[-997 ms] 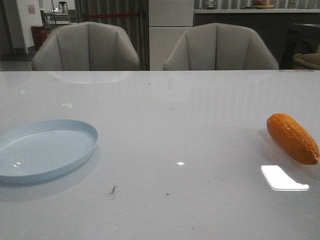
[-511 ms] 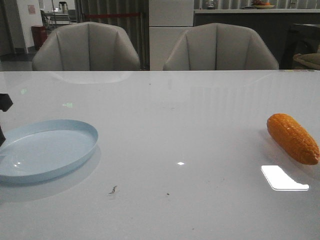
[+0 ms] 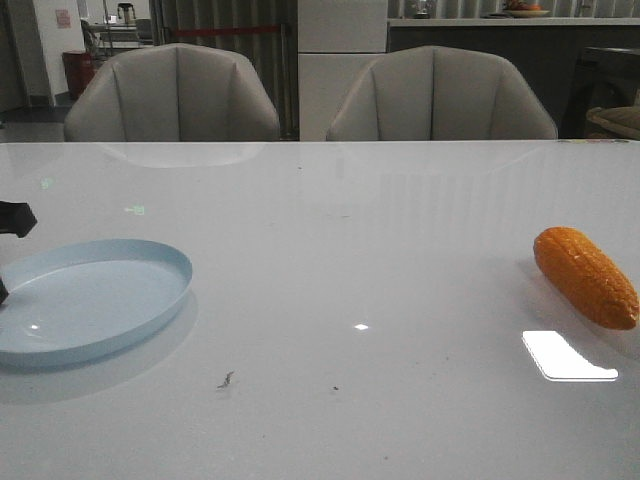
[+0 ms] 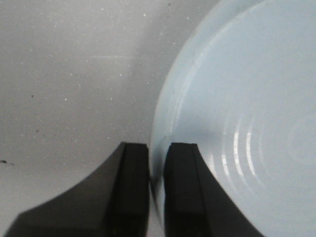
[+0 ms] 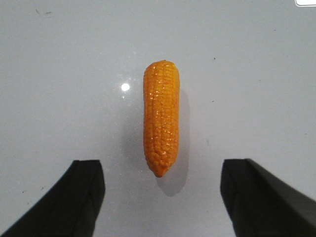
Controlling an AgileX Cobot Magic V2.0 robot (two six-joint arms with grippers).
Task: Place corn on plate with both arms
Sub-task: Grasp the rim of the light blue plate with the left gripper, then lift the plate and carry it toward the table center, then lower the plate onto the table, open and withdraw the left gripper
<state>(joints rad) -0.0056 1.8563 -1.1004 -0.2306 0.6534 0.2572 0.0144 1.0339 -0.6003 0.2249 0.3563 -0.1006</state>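
The pale blue plate [image 3: 95, 300] lies on the white table at the front left. My left gripper [image 4: 156, 146] is closing on its left rim, one finger inside the plate [image 4: 247, 98] and one outside. Only a dark fingertip [image 3: 14, 218] shows at the left edge of the front view. The orange corn [image 3: 585, 277] lies on the table at the far right, tapered end toward me. My right gripper [image 5: 162, 167] is open and empty, hovering above the table with the corn [image 5: 161, 118] lying just ahead of the gap between its fingers. The right gripper is out of the front view.
Two grey chairs [image 3: 175, 95] stand behind the table's far edge. A bright light reflection [image 3: 565, 357] lies on the table just in front of the corn. A small dark speck [image 3: 226, 379] lies near the table's front middle.
My left gripper's finger has come into view at the left edge and moved down to the plate's rim. The plate has shifted slightly left. The corn has not moved.
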